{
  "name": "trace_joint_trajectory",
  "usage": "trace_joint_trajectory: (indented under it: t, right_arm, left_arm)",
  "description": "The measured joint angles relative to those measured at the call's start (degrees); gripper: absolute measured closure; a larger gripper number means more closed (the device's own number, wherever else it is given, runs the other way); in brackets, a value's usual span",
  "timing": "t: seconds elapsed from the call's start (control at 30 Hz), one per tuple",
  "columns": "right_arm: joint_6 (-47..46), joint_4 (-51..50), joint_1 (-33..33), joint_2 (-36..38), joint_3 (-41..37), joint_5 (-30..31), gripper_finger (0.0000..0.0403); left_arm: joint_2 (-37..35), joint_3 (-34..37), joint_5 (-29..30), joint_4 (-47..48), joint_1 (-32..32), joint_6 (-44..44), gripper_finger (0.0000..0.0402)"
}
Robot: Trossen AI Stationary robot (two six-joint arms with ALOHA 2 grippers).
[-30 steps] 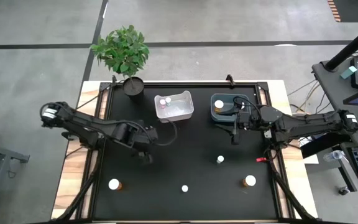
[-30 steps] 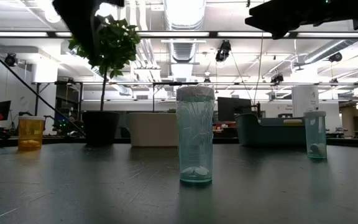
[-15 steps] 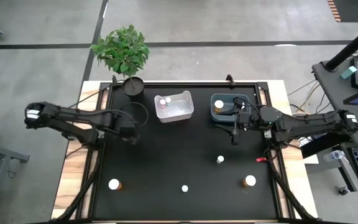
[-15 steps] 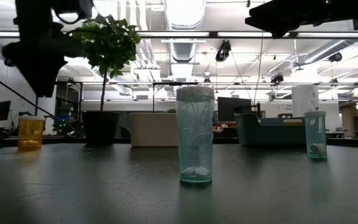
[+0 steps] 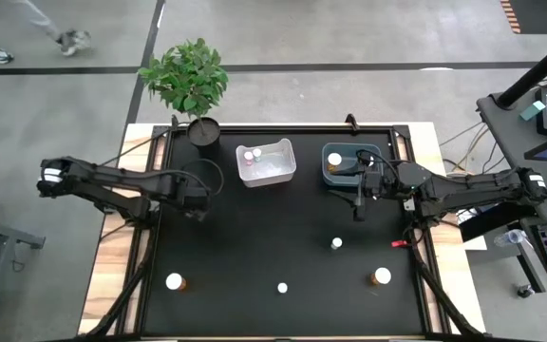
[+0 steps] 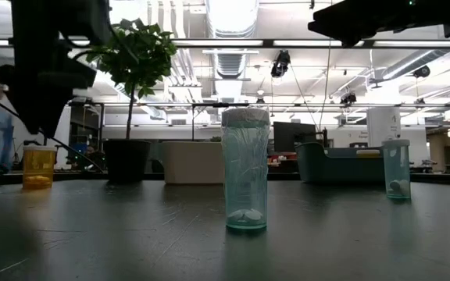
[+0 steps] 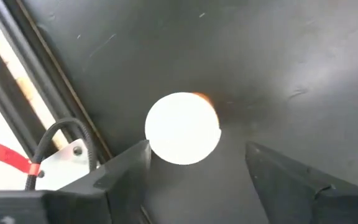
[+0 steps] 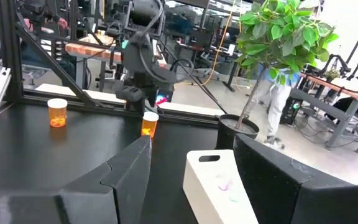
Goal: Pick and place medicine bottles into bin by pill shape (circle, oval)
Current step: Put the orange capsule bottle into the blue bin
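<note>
The left gripper (image 7: 194, 165) hangs open and empty straight above an amber bottle (image 7: 183, 128), whose white cap sits between its fingers. The bottle stands upright, so a straight descent looks right. The right gripper (image 8: 191, 162) waits open by the bins.

Black table (image 5: 254, 247): 2 bins, potted plant (image 5: 190, 85), 5 loose bottles, red object (image 5: 398, 243).

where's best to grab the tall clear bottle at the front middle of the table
Grip the clear bottle around its body just under the white cap, coming straight down from above. It stands upright, round and tall, with bare table all around, so fingers should fit at any angle.
</note>
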State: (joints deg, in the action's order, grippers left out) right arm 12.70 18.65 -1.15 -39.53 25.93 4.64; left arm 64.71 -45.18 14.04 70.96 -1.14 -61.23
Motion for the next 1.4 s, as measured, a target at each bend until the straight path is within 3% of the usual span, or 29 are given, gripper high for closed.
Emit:
trace_joint_trajectory:
  t: [0.63, 1.03, 1.23, 1.4]
  right_arm:
    - [0.77, 0.02, 0.0, 0.0, 0.0, 0.0, 0.0182]
    - [0.99, 0.07, 0.0, 0.0, 0.0, 0.0, 0.0182]
    - [0.99, 0.06, 0.0, 0.0, 0.0, 0.0, 0.0182]
    - [0.94, 0.05, 0.0, 0.0, 0.0, 0.0, 0.0182]
  left_arm:
    - [0.28, 6.95, 0.61, -7.68, 0.43, -1.22, 0.0143]
    - [0.39, 6.83, 0.92, -15.24, 0.43, 1.64, 0.0143]
    - [0.52, 6.63, 0.92, -19.84, 0.43, 12.79, 0.0143]
    - [0.52, 7.84, 3.02, -19.47, 0.43, 29.03, 0.0143]
